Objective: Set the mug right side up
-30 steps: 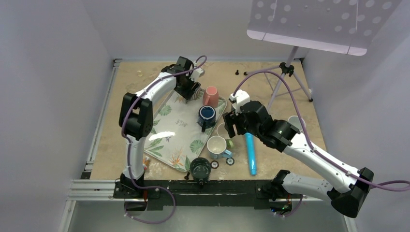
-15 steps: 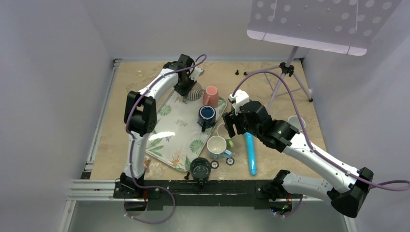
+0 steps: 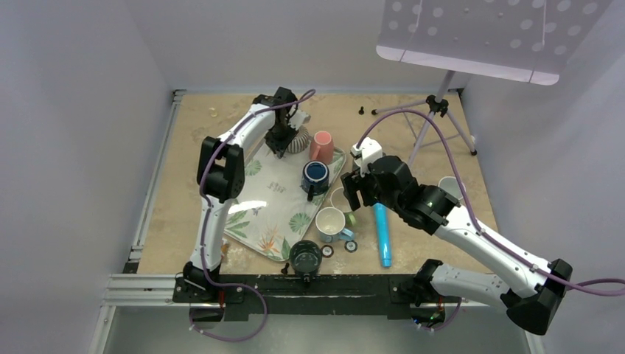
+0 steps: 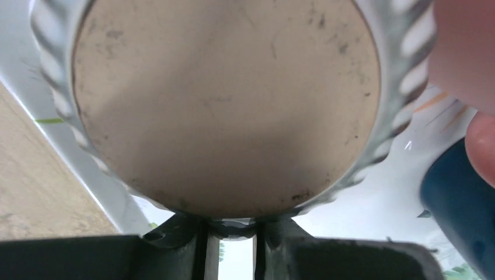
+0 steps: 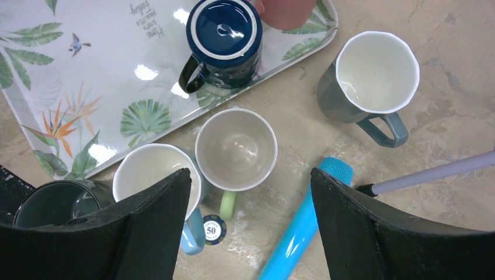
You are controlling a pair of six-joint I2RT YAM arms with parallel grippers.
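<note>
Pinching the ribbed mug (image 3: 297, 140) at the far end of the tray (image 3: 258, 203), the left gripper (image 4: 230, 226) is holding it where it stands upside down; the right gripper (image 5: 251, 182) is hovering open, empty.

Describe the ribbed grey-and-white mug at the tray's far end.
The ribbed grey-and-white ceramic mug shows its base to the left wrist camera: a flat, unglazed tan disc with dark specks, ringed by slanted ribs. It is on the far end of the leaf-printed tray, beside the pink mug. The left hand pinches a dark part at its edge, seemingly the handle.
</note>
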